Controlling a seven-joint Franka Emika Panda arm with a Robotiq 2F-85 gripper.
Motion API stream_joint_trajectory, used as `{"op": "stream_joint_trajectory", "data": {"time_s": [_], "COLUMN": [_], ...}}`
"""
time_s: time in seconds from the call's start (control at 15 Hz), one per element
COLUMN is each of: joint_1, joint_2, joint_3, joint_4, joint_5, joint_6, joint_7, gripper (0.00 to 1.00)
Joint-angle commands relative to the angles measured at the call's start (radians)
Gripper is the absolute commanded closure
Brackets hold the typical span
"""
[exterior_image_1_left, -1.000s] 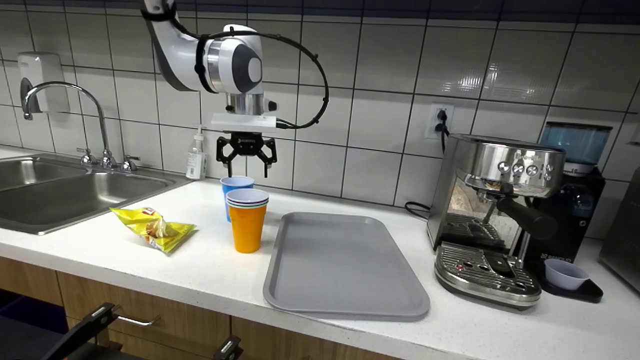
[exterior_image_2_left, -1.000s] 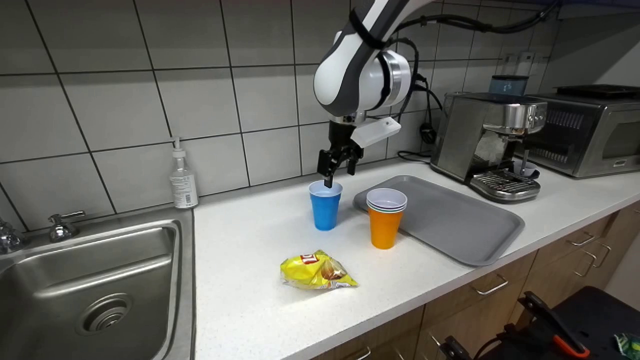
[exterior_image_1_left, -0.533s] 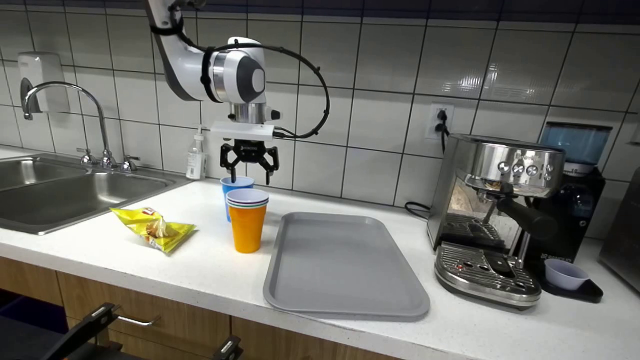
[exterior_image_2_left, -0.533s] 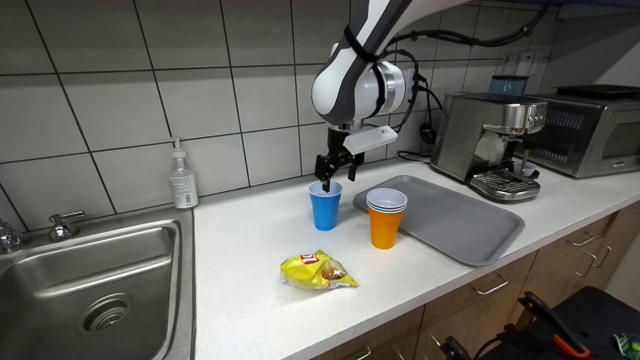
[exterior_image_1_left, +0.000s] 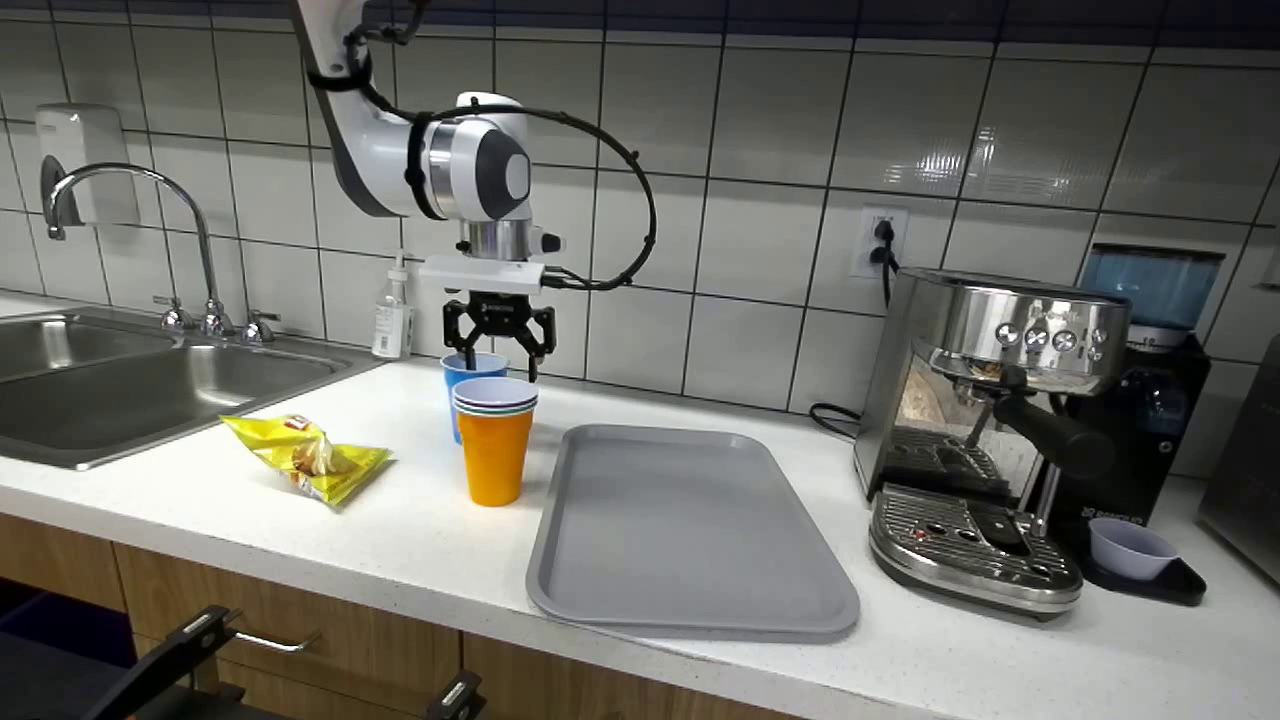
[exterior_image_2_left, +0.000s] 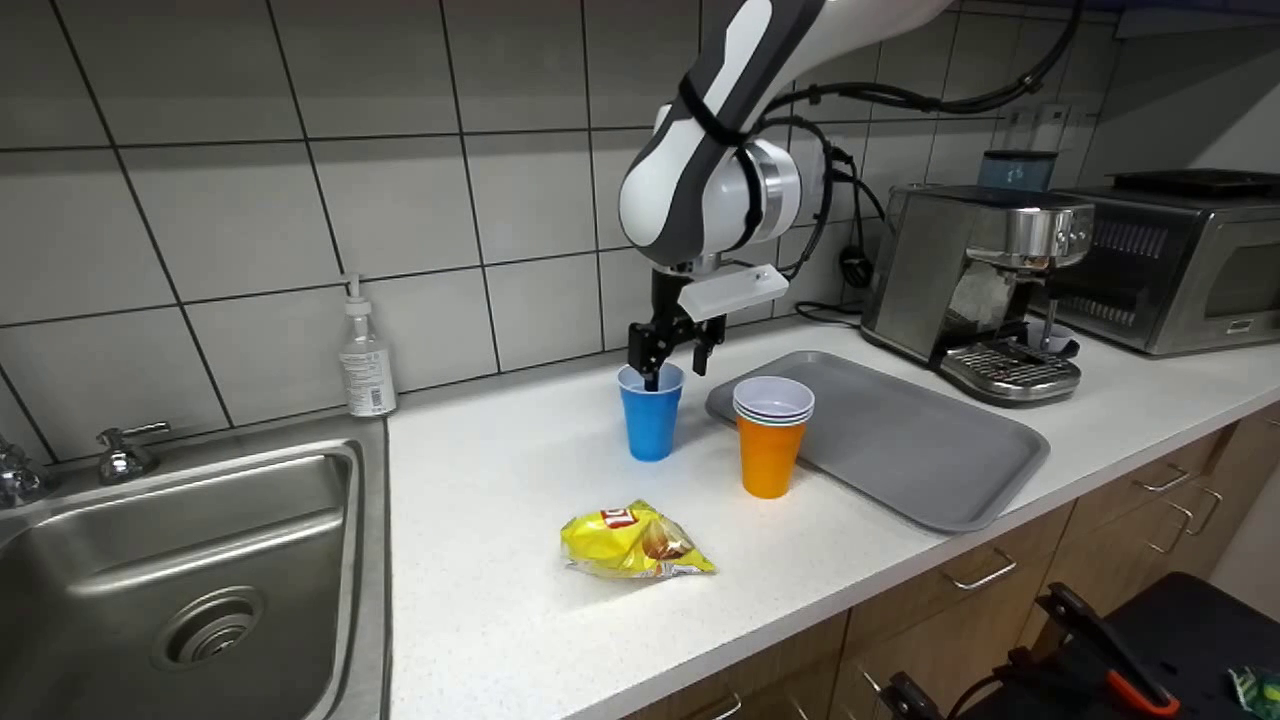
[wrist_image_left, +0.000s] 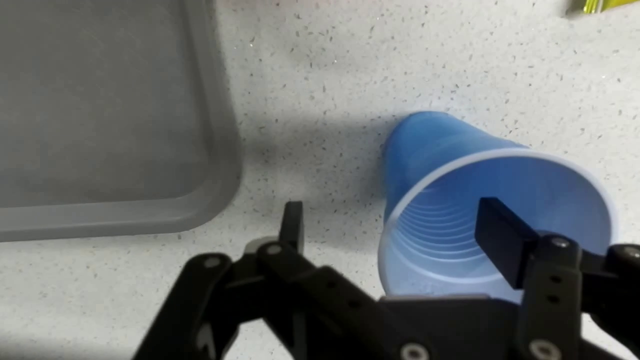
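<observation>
Wrist view: the spread gripper (wrist_image_left: 392, 212) has one finger over or inside blue cup (wrist_image_left: 445, 210).

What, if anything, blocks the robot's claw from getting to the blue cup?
Nothing visible. In the wrist view, one finger of the open gripper overlaps the mouth of the blue cup, the other lies outside it. The orange cup stack stands nearby, not between.

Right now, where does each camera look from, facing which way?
Exterior view: before the counter, facing the tiled wall; Panda arm, gripper show.
Exterior view: by the sink, angled toward the espresso machine; arm, gripper show.
Wrist view: above the blue cup, looking down; gripper fingers show.
Both exterior views share the cup stack and snack bag.
</observation>
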Motion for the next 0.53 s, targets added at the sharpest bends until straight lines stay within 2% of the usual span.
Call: {"op": "stream_joint_trajectory", "data": {"time_s": [0.0, 0.47], "joint_1": [0.011, 0.011], "joint_2": [0.006, 0.004], "joint_3": [-0.009, -0.007], "joint_4": [0.021, 0.019], "joint_5": [-0.028, -0.029], "joint_6": [-0.012, -0.012], "joint_7": [0.039, 0.034], "gripper": [0.42, 0.97]}}
